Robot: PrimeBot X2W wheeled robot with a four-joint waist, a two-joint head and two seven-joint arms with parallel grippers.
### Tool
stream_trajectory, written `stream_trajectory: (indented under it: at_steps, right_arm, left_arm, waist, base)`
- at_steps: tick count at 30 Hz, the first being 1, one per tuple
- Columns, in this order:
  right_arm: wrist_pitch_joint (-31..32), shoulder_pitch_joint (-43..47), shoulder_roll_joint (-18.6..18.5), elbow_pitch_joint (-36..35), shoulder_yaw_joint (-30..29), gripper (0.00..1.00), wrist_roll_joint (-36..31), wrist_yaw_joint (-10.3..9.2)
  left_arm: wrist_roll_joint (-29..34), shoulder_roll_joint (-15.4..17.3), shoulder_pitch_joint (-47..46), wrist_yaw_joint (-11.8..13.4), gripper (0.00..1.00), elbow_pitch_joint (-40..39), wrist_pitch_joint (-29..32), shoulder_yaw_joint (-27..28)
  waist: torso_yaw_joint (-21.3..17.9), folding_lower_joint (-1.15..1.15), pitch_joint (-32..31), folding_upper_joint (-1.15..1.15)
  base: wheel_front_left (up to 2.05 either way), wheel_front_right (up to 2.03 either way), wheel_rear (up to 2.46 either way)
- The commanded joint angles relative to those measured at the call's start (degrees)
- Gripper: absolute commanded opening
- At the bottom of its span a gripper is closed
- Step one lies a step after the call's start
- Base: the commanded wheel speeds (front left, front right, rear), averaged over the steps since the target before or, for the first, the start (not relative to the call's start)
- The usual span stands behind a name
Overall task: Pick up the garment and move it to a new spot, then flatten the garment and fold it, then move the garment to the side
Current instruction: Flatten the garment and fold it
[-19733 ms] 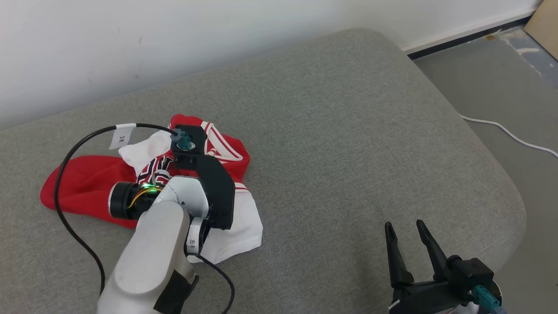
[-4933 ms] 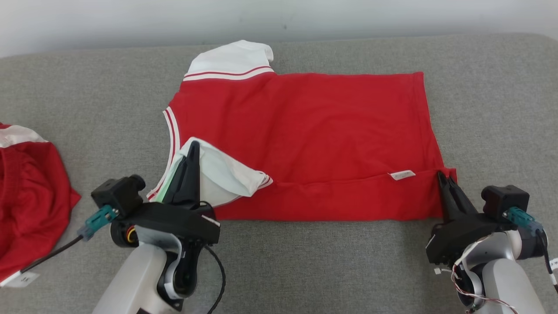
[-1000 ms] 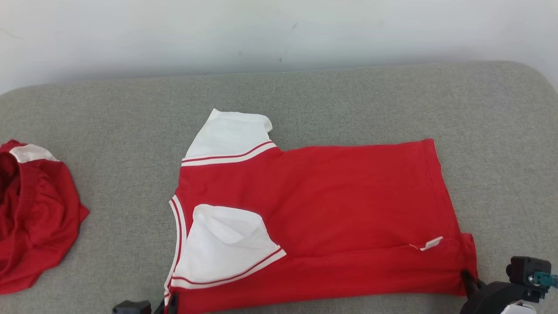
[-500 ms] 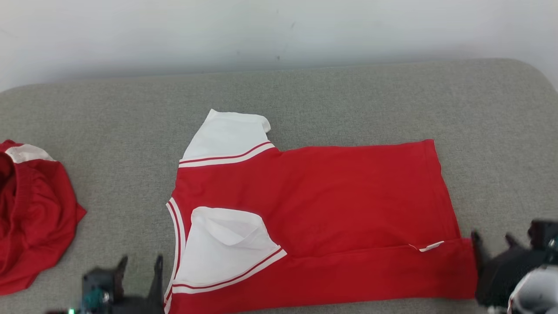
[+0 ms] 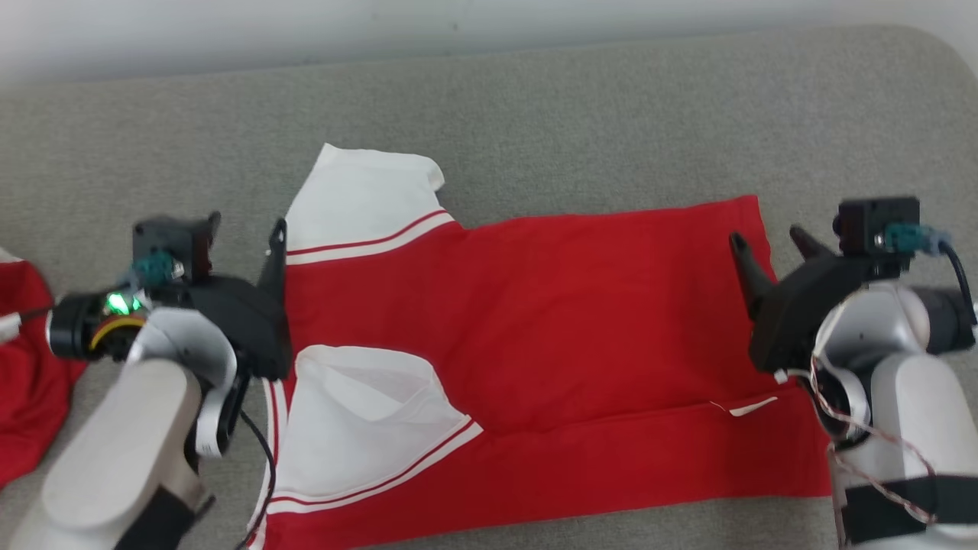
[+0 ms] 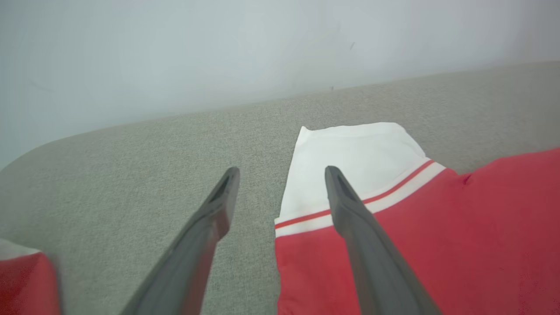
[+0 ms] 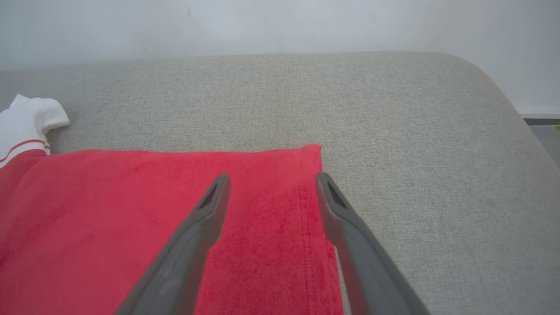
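Red cloth shirt (image 5: 581,321), white sleeves | left gripper (image 5: 247,223): jaws apart, at its collar end | right gripper (image 5: 765,235): jaws apart, apparently over its hem

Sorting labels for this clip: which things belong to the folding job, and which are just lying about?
Job: red and white shirt, left gripper, right gripper, both open.
Lying about: second red garment at the left edge.

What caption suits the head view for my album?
Open left claw and open right claw poised at opposite ends of a partly folded red shirt on a grey cushion.
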Motion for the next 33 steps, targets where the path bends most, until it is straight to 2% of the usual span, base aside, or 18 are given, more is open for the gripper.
stream_trajectory:
  at_steps: [1,8,13,20,27,29,30,31,33]
  right_arm:
    - [-0.88,-2.21,-0.86,1.15,0.61,1.00,0.18,-0.14]
    - [-4.77,-12.62,0.22,9.35,4.87,1.00,0.71,-0.14]
    - [-6.89,-17.60,0.74,13.54,8.52,1.00,1.10,-0.14]
    - [-9.45,-20.26,0.47,16.15,11.40,1.00,1.57,-0.14]
    - [-10.53,-19.79,0.63,16.79,11.70,1.00,1.96,-0.14]
    - [-10.80,-19.74,0.66,16.85,11.70,1.00,1.85,-0.14]
    - [-10.89,-19.73,0.62,16.92,11.68,1.00,1.81,-0.14]
    - [-10.92,-19.79,0.49,16.99,11.70,1.00,1.77,-0.14]
    - [-10.64,-20.07,0.18,17.35,11.80,1.00,1.62,-0.14]
  left_arm:
    - [-0.17,-0.33,-2.04,-0.57,1.00,1.55,0.17,0.10]
    - [0.58,-0.37,-13.24,-3.62,1.00,12.85,1.72,0.04]
    - [-1.07,-0.70,-18.33,-5.43,1.00,19.96,2.89,0.94]
    - [-1.85,0.01,-23.68,-6.60,1.00,26.89,4.64,1.23]
    - [-1.88,-0.31,-26.03,-7.01,0.98,29.54,6.31,0.58]
    - [-1.79,-0.44,-26.28,-7.21,0.74,30.25,7.31,0.06]
    - [-1.92,-0.64,-26.31,-7.22,0.65,30.47,7.67,-0.08]
    - [-1.96,-0.68,-26.40,-7.26,0.48,30.63,7.87,-0.21]
    - [-1.92,-0.78,-26.68,-7.18,0.00,30.88,8.35,-0.45]
  waist:
    - [-1.92,-0.02,2.19,-0.01]
    - [-5.56,-0.02,7.04,-0.01]
    - [-8.61,-0.02,9.54,-0.01]
    - [-11.05,-0.02,12.03,-0.01]
    - [-11.14,-0.02,12.94,-0.01]
    - [-10.99,-0.02,13.07,-0.01]
    - [-10.92,-0.02,13.06,-0.01]
    - [-10.86,-0.02,13.08,-0.01]
    - [-10.75,-0.02,13.08,-0.01]
  base:
    - [0.00,0.00,0.00]
    - [0.00,0.00,0.00]
    - [0.00,0.00,0.00]
    - [0.00,0.00,0.00]
    - [0.00,0.00,0.00]
    - [0.00,0.00,0.00]
    - [0.00,0.00,0.00]
    - [0.00,0.00,0.00]
    - [0.00,0.00,0.00]
